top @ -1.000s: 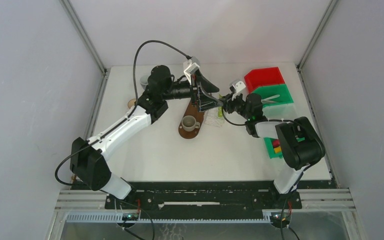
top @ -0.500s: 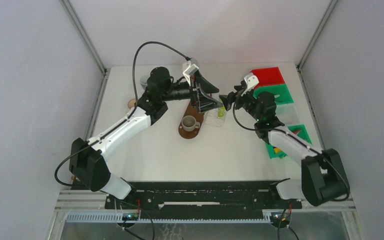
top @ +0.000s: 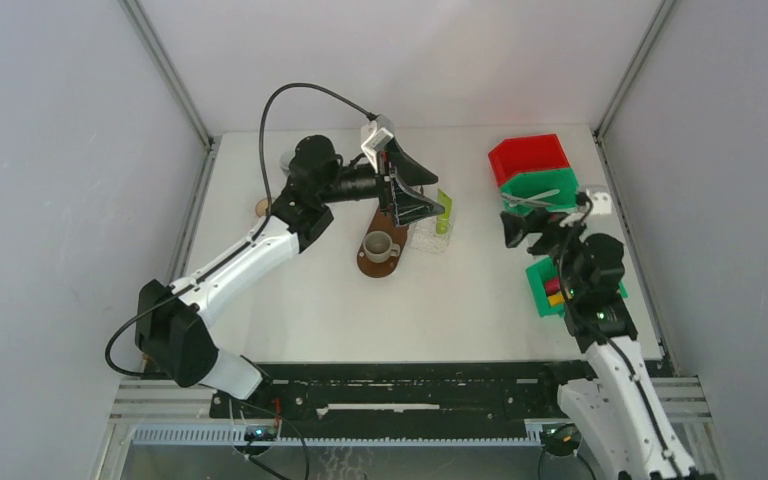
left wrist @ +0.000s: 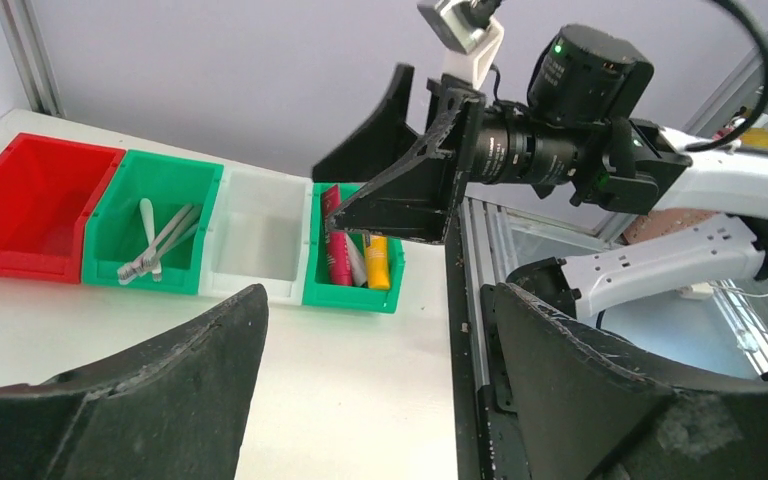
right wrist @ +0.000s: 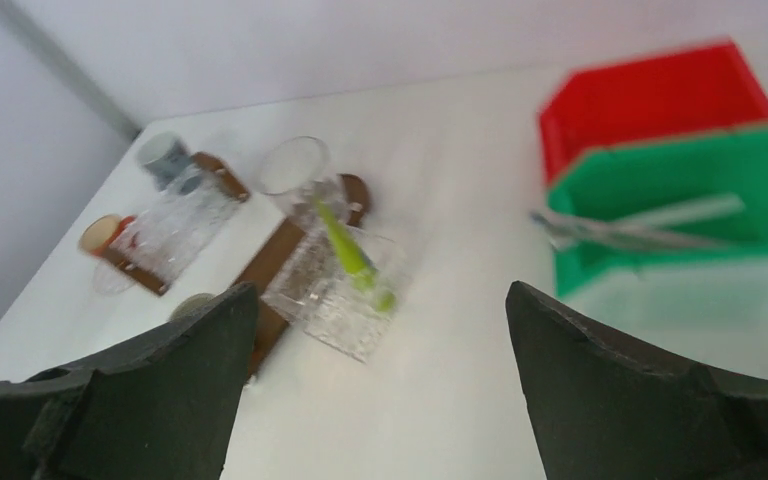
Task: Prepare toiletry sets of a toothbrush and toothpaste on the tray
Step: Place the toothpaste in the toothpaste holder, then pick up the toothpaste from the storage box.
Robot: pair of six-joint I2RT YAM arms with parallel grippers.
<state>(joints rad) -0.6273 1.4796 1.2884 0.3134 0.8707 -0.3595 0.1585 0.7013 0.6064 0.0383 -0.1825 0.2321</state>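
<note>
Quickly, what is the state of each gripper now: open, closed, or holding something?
Left gripper: open, holding nothing.
Right gripper: open, holding nothing.

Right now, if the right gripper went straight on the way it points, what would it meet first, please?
Most likely the clear glass holding the lime green toothpaste, beside the brown tray. It sits between the right gripper's open jaws, with only bare table before it; depth is uncertain.

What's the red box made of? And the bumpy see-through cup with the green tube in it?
The red box looks like hard plastic: solid colour, smooth, slightly shiny walls. The see-through cup could be glass or clear plastic; its bumpy, sparkly sides don't settle which.
</note>
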